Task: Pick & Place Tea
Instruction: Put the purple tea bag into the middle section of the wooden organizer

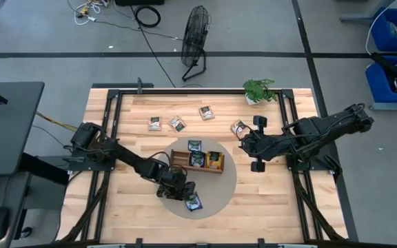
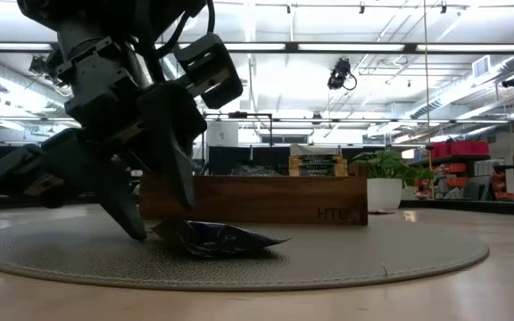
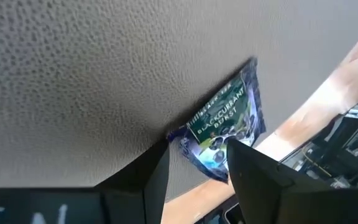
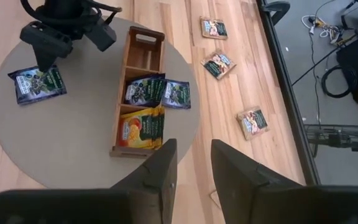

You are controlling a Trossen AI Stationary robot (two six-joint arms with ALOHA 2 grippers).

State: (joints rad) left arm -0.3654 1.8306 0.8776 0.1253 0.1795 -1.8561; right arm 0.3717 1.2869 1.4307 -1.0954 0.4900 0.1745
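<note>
A dark blue tea packet (image 3: pixel 225 121) lies flat on the round grey mat (image 1: pixel 222 189), near its front edge (image 1: pixel 194 202). My left gripper (image 3: pixel 197 165) is down at the mat, open, slanting down, with a finger on each side of the packet's nearest corner (image 2: pixel 163 230). The wooden tray (image 4: pixel 138 93) on the mat holds blue packets (image 4: pixel 146 90) and orange ones (image 4: pixel 143 127). My right gripper (image 4: pixel 194 165) hangs open high above the table's right half, with nothing between its fingers. My left gripper has its fingers (image 3: pixel 154 171) beside the blue packet's corner (image 3: pixel 191 146), coming slantwise from above and from the table's left. The packet lies flat on the mat. Whether either finger touches it, I cannot tell.
Several white-and-brown tea packets lie on the bare wood beyond the mat (image 1: pixel 156 122) (image 1: pixel 178 124) (image 1: pixel 207 112) (image 1: pixel 238 128). A small potted plant (image 1: pixel 259 89) stands at the far edge. Black frame rails (image 1: pixel 112 117) run along both sides of the table.
</note>
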